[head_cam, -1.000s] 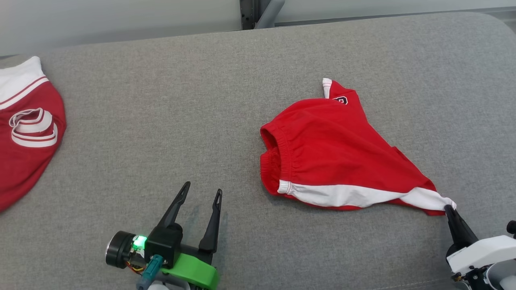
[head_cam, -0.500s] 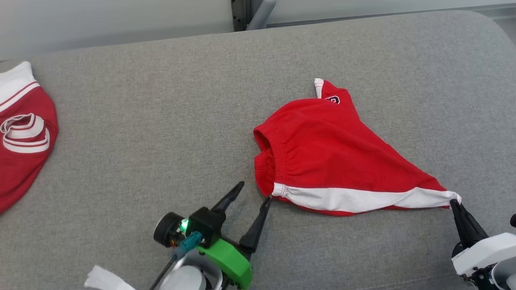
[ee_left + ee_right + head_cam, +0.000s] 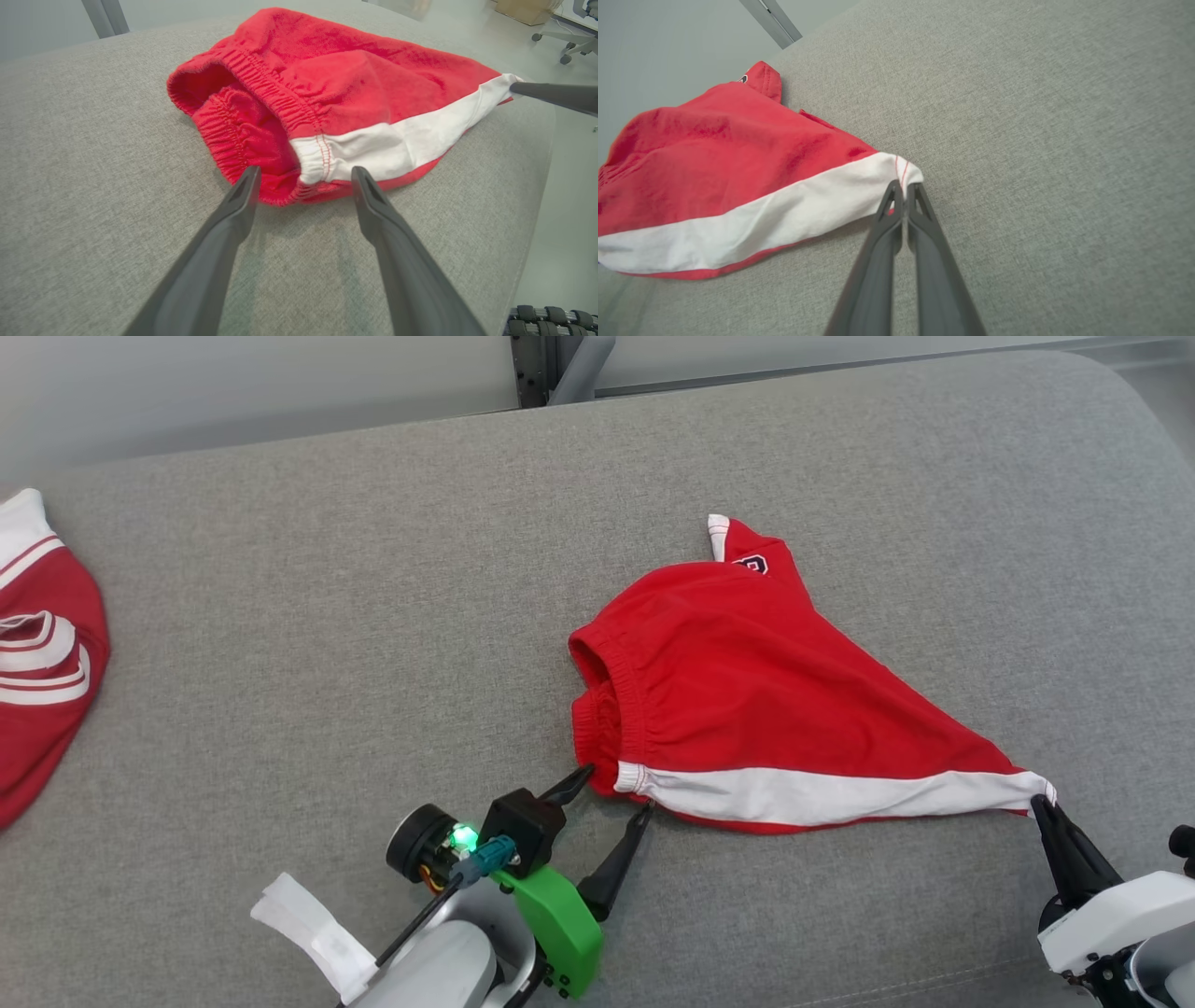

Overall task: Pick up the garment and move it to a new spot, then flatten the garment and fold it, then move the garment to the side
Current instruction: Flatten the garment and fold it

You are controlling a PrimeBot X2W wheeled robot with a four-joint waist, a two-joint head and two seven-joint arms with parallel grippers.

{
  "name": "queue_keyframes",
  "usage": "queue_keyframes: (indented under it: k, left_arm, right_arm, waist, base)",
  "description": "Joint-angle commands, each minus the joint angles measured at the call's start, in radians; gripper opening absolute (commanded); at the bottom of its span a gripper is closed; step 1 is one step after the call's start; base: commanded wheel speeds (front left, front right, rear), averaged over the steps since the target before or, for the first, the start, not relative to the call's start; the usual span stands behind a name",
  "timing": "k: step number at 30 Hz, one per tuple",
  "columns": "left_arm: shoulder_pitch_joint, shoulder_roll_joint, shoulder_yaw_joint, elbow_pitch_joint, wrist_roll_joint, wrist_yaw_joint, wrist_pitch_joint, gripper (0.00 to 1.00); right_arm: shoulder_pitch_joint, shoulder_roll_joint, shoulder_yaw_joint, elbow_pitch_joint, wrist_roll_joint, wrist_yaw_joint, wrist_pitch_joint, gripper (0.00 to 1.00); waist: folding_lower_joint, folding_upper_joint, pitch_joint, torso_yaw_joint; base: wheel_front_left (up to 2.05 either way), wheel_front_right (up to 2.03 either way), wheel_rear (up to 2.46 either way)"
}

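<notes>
Far left edge of head view: a second red-and-white garment (image 3: 37, 681), partly cut off, lying flat on the grey fabric-covered worktop (image 3: 280, 616), well apart from everything else. Lower centre: left end effector (image 3: 617, 790), fingers apart, tips low at the worktop and bracketing the near waistband corner of the shorts (image 3: 747, 691). In the left wrist view the left end effector (image 3: 304, 170) has one finger on each side of the spot where the white stripe (image 3: 397, 140) meets the elastic waistband (image 3: 261, 84). Tips are right at the cloth edge; actual contact can't be told. Nothing is gripped. The shorts (image 3: 327, 84) lie right of centre on the worktop, waistband opening facing left, cloth drawn out to a point toward the lower right, with a small logo (image 3: 752, 563) on the far tip. White stripe (image 3: 822, 795) runs along the near edge. Far right: right end effector (image 3: 1038, 803), fingers pressed together, pinching the stripe's end corner. The right wrist view confirms it: right end effector (image 3: 904, 186) is clamped on the white corner of the shorts (image 3: 714, 154).
</notes>
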Motion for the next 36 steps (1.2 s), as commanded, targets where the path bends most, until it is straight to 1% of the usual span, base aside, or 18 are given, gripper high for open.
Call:
queue_keyframes:
  k: [1, 3, 4, 5, 6, 8, 15, 18, 20, 23, 25, 27, 29, 31, 32, 33, 36]
  left_arm:
    - [-0.015, 0.006, -0.002, 0.004, -0.010, -0.002, -0.001, 1.00]
    - [-0.026, 0.006, -0.018, 0.013, -0.016, -0.003, -0.003, 1.00]
    - [-0.031, 0.006, -0.025, 0.016, -0.020, -0.003, -0.009, 0.82]
    - [-0.035, 0.006, -0.029, 0.022, -0.020, -0.003, -0.013, 0.47]
    - [-0.039, 0.007, -0.035, 0.027, -0.022, -0.003, -0.018, 0.36]
    - [-0.045, 0.006, -0.049, 0.034, -0.035, -0.003, -0.025, 0.00]
    - [-0.061, 0.005, -0.090, 0.047, -0.094, -0.003, -0.047, 0.00]
    - [-0.071, 0.004, -0.097, 0.016, -0.174, -0.003, -0.061, 0.00]
    - [-0.096, 0.018, -0.100, -0.015, -0.234, -0.003, -0.059, 0.00]
    - [-0.158, 0.062, -0.098, -0.070, -0.313, -0.002, -0.049, 0.00]
    - [-0.210, 0.089, -0.082, -0.109, -0.372, -0.003, -0.035, 0.00]
    - [-0.264, 0.111, -0.050, -0.150, -0.457, -0.003, -0.016, 0.00]
    - [-0.324, 0.139, -0.013, -0.185, -0.542, -0.003, 0.017, 0.00]
    - [-0.386, 0.164, 0.027, -0.212, -0.620, -0.003, 0.051, 0.00]
    - [-0.417, 0.170, 0.043, -0.223, -0.659, -0.003, 0.069, 0.00]
    - [-0.485, 0.183, 0.073, -0.241, -0.719, -0.003, 0.103, 0.00]
    - [-0.584, 0.189, 0.117, -0.279, -0.791, -0.003, 0.140, 0.00]
  right_arm:
    - [-0.010, -0.004, 0.001, 0.000, -0.007, -0.001, -0.002, 0.00]
    - [-0.013, -0.003, 0.006, -0.001, -0.010, -0.001, -0.002, 0.00]
    - [-0.014, -0.003, 0.008, -0.001, -0.010, -0.001, -0.002, 0.00]
    - [-0.015, -0.003, 0.010, -0.001, -0.010, -0.001, -0.002, 0.00]
    - [-0.017, -0.003, 0.011, -0.001, -0.009, -0.001, -0.002, 0.00]
    - [-0.015, -0.007, 0.015, 0.000, -0.012, -0.001, -0.002, 0.00]
    - [-0.022, -0.025, 0.019, -0.015, -0.024, -0.001, -0.002, 0.00]
    - [-0.043, -0.035, -0.002, -0.059, -0.030, -0.001, -0.003, 0.00]
    - [-0.061, -0.052, -0.021, -0.098, -0.034, -0.001, -0.002, 0.00]
    - [-0.109, -0.090, -0.034, -0.163, -0.045, -0.001, -0.002, 0.00]
    - [-0.156, -0.129, -0.028, -0.201, -0.050, -0.001, -0.002, 0.00]
    - [-0.215, -0.170, -0.013, -0.232, -0.044, -0.001, 0.007, 0.00]
    - [-0.298, -0.213, -0.001, -0.255, -0.045, -0.001, 0.028, 0.00]
    - [-0.385, -0.242, 0.009, -0.266, -0.038, -0.001, 0.053, 0.00]
    - [-0.430, -0.253, 0.013, -0.270, -0.033, -0.001, 0.065, 0.00]
    - [-0.519, -0.273, 0.021, -0.277, -0.022, -0.001, 0.088, 0.00]
    - [-0.638, -0.305, 0.018, -0.285, -0.020, -0.001, 0.104, 0.00]
  waist:
    - [0.0000, 0.0000, 0.002, -0.004]
    - [0.0000, 0.0000, 0.002, -0.008]
    - [0.0000, 0.0000, 0.002, -0.010]
    - [0.0000, 0.0000, 0.003, -0.012]
    - [0.0000, 0.0000, 0.003, -0.013]
    - [0.0000, 0.0000, 0.002, -0.016]
    - [0.0000, 0.0000, -0.021, -0.018]
    - [0.0000, 0.0000, -0.040, -0.018]
    - [0.0000, 0.0000, -0.054, -0.019]
    - [0.0000, 0.0000, -0.081, -0.026]
    - [0.0000, 0.0000, -0.098, -0.032]
    - [0.0000, 0.0000, -0.113, -0.039]
    - [0.0000, 0.0000, -0.128, -0.048]
    - [0.0000, 0.0000, -0.144, -0.054]
    - [0.0000, 0.0000, -0.153, -0.055]
    - [0.0000, 0.0000, -0.170, -0.057]
    - [0.0000, 0.0000, -0.188, -0.054]
  base:
    - [0.00, 0.00, 0.00]
    - [0.00, 0.00, 0.00]
    - [0.00, 0.00, 0.00]
    - [0.00, 0.00, 0.00]
    - [0.00, 0.00, 0.00]
    - [0.00, 0.00, 0.00]
    - [0.00, 0.00, 0.00]
    - [0.00, 0.00, 0.00]
    - [0.00, 0.00, 0.00]
    - [0.00, 0.00, 0.00]
    - [0.00, 0.00, 0.00]
    - [0.00, 0.00, 0.00]
    - [0.00, 0.00, 0.00]
    - [0.00, 0.00, 0.00]
    - [0.00, 0.00, 0.00]
    - [0.00, 0.00, 0.00]
    - [0.00, 0.00, 0.00]
